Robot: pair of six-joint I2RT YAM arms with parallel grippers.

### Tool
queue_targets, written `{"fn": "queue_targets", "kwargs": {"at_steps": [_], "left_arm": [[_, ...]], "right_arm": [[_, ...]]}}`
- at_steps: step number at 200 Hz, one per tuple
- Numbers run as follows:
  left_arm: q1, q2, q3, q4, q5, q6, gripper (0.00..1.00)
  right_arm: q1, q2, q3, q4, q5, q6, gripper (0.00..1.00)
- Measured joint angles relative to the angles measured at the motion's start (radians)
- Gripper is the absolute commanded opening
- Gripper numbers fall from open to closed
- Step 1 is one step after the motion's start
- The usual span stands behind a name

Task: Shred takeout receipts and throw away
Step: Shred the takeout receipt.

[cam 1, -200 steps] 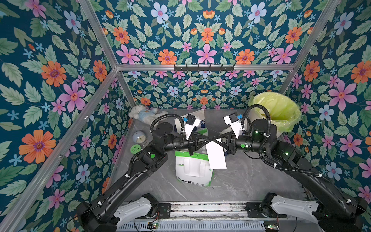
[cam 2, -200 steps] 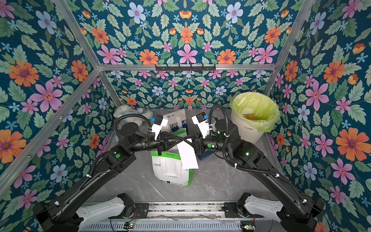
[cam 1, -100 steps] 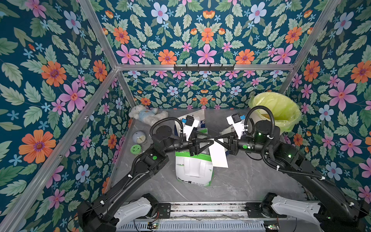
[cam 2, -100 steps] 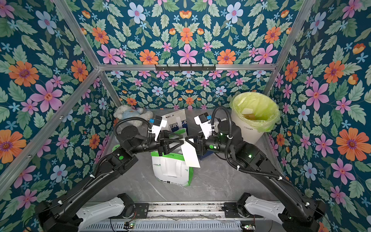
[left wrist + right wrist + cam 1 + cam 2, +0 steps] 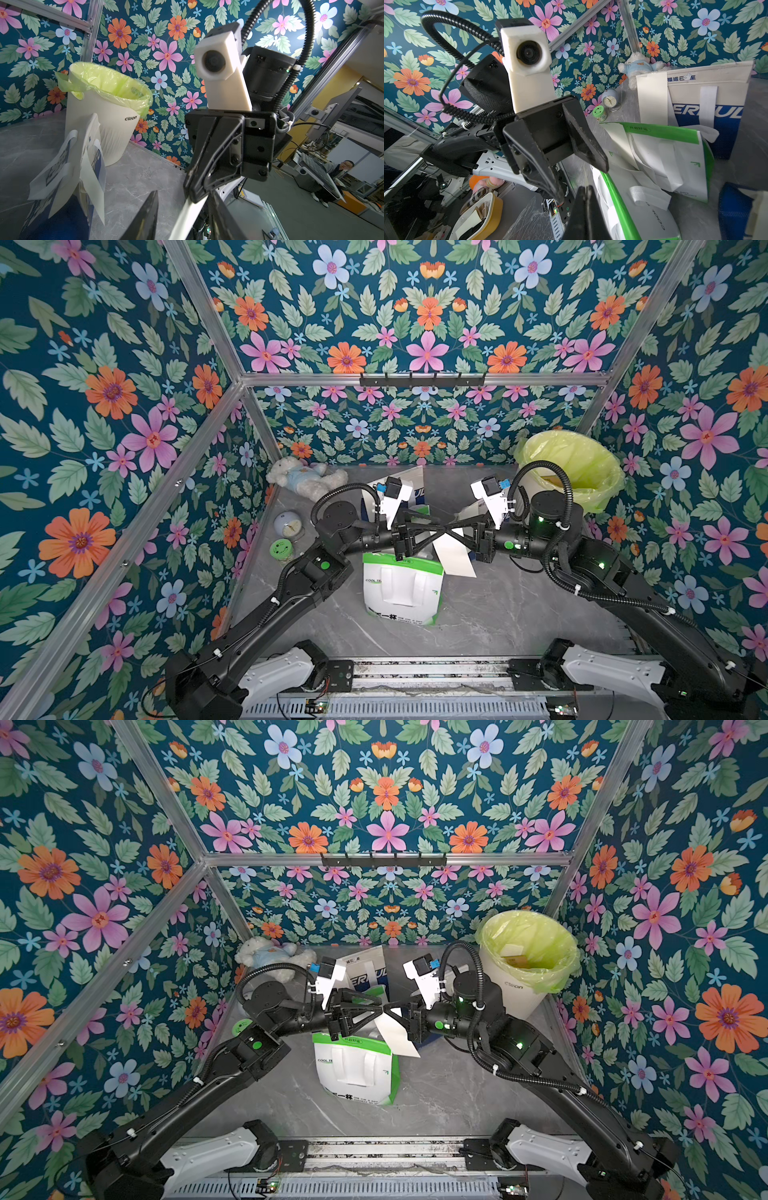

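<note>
1 receipt [image 5: 455,556] hangs over table's middle, pinched in clamped R gripper [image 5: 452,528]; L gripper [image 5: 443,528] just reopened, jaws part-open astride it, holding nothing; tear prob. needs regrip.

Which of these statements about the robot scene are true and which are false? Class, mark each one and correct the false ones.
1. The right tool is shut on a white receipt. True.
2. The left tool is clamped shut. False: its fingers stand apart.
3. The bin has a yellow-green liner. True.
4. The plush bear sits inside the bin. False: it lies on the table by the back wall.
</note>
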Motion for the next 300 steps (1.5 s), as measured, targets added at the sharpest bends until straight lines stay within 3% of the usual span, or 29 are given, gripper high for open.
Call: {"fn": "queue_targets", "kwargs": {"at_steps": [71,167,300], "left_arm": [[-0.002,0.016,-0.028,0.093,0.007,-0.052,0.44],[-0.006,0.053,-0.008,0.154,0.064,-0.113,0.15],[-0.008,0.037,-0.016,0.138,0.058,-0.116,0.04]], "right_arm": [[-0.008,-0.012,-0.009,0.027,-0.009,0.013,0.0],[-0.017,-0.016,-0.009,0.032,-0.016,0.024,0.0],[-0.021,-0.017,-0.011,0.033,-0.016,0.027,0.0]]}}
